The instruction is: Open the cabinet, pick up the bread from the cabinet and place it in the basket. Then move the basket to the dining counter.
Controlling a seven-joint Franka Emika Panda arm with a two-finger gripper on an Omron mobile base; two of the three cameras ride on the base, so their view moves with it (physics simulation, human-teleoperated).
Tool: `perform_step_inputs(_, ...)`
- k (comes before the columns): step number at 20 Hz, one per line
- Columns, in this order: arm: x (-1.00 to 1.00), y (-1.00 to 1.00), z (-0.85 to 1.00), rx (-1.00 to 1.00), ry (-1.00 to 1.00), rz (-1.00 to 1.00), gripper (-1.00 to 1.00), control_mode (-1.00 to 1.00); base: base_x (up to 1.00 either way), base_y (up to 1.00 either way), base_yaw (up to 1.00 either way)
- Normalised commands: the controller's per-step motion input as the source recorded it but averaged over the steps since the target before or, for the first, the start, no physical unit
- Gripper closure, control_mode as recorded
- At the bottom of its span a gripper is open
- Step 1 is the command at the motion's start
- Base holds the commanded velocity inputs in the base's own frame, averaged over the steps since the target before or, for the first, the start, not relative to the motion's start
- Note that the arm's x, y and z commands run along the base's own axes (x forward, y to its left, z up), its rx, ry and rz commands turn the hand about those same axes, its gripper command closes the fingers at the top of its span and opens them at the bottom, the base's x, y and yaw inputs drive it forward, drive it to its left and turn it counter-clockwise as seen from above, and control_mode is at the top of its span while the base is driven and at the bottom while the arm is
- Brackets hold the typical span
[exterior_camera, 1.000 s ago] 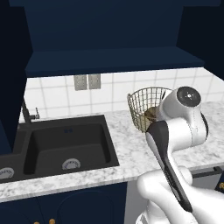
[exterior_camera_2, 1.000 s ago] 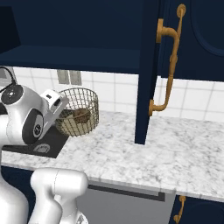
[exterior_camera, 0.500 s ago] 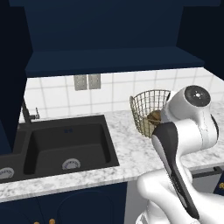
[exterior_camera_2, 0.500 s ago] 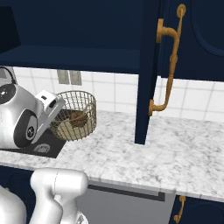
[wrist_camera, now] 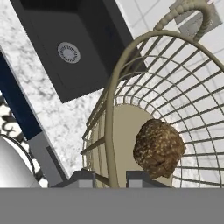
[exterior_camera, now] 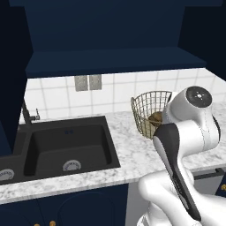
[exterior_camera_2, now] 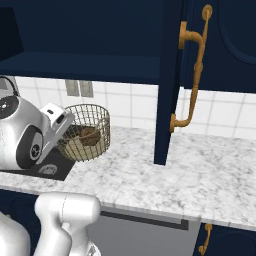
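Observation:
The tan wire basket (wrist_camera: 124,127) fills the hand view, and the brown bread (wrist_camera: 158,148) lies on its floor. My gripper (wrist_camera: 110,177) is shut on the basket's near rim, one finger inside the wire and one outside. In the base views the basket (exterior_camera: 148,108) (exterior_camera_2: 95,120) sits by the tiled wall next to the sink, with the bread (exterior_camera_2: 89,134) showing through the mesh. The cabinet (exterior_camera: 110,62) above stands open, its door (exterior_camera_2: 166,100) swung out with a brass handle (exterior_camera_2: 194,75). The dining counter is out of view.
A black sink (exterior_camera: 66,145) with a dark faucet (exterior_camera: 26,112) is set into the marble counter (exterior_camera_2: 190,170) left of the basket. The open door hangs over the counter to the basket's right. A grey outlet plate (exterior_camera: 87,82) is on the tiles.
The basket has shifted slightly toward me with the gripper still shut on its rim. The arm's upper links have swung to the right in the left base view.

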Motion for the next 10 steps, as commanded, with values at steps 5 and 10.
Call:
perform_step_inputs(5,-0.13,0.02,0.0,0.02,0.0,0.0,1.0,1.0,-0.8,0.33,-0.02)
perform_step_inputs(10,0.0,0.0,0.0,0.0,0.0,0.0,1.0,1.0,-1.0,0.58,-0.21)
